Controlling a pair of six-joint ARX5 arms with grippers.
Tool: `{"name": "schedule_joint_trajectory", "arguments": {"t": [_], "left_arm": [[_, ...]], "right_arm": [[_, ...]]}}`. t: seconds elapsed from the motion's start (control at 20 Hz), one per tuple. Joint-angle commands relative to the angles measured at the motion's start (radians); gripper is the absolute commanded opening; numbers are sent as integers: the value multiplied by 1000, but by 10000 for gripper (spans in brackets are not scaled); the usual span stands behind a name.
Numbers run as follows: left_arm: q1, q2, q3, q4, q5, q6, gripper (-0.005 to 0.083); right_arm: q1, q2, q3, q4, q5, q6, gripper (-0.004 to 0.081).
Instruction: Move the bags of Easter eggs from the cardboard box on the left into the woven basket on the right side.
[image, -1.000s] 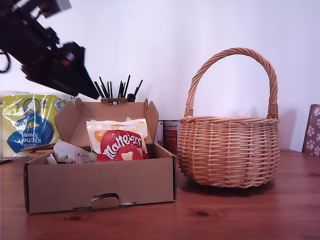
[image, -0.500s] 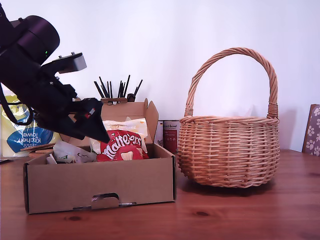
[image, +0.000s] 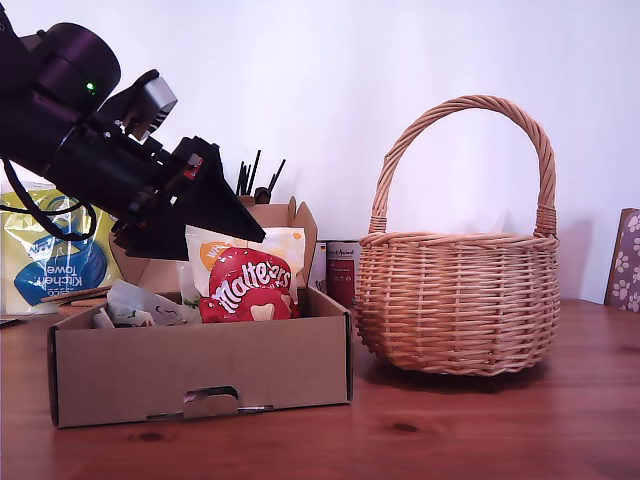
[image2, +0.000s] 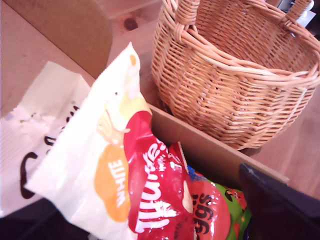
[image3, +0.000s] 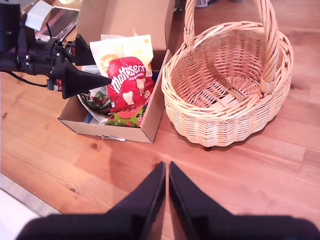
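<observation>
My first gripper (image: 235, 228) is seen at the exterior view's left, angled down over the open cardboard box (image: 200, 370). Its dark, pointed jaws are open around a red-and-white bag (image: 250, 286) with white lettering, which rests on the other packets. In the first wrist view the same bag (image2: 160, 200) shows a white part (image2: 105, 165) printed with an orange patch. A white packet with black script (image2: 30, 160) is seen beside it, and a green-printed packet (image2: 225, 210) lies beneath the red one. In the exterior view a pale crinkled packet (image: 140, 303) rests in the box toward that view's left.

My second gripper (image3: 166, 185) is held high above the wooden table (image3: 280, 165), well apart from the box, with its two dark jaws drawn together and nothing between them.

The woven basket (image: 458, 300) stands just beside the box, on the exterior view's right, with its tall arched handle upright. Seen from the second wrist view, the basket (image3: 225, 115) holds no bags. Behind the box, a yellow-and-blue kitchen towel pack (image: 55, 255) is seen at the exterior view's left, and thin dark sticks (image: 250, 178) rise above the box lid.
</observation>
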Motion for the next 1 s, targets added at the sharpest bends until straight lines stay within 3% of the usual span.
{"name": "schedule_joint_trajectory", "arguments": {"t": [0.0, 0.15, 0.25, 0.45, 0.65, 0.8, 0.95], "left_arm": [[-8, 74, -1, 0, 7, -2, 779], [-20, 134, -1, 29, 1, -2, 758], [-31, 146, -1, 56, -3, -1, 671], [-40, 146, 0, 138, -2, 0, 327], [-40, 146, 3, 205, -1, -2, 106], [-39, 140, 29, 209, 0, -3, 26], [-39, 116, 62, 201, 9, -10, -18]], "right_arm": [[4, 1, 8, 5, -3, -6, -12], [4, 1, 8, -5, -5, -13, -12], [5, 2, 8, -39, -47, -47, -12], [5, 0, 8, -95, -100, -90, -12], [4, 0, 8, -139, -99, -138, -12], [4, -8, 8, -184, -97, -184, -12], [4, -37, 8, -145, -86, -183, -12]]}}
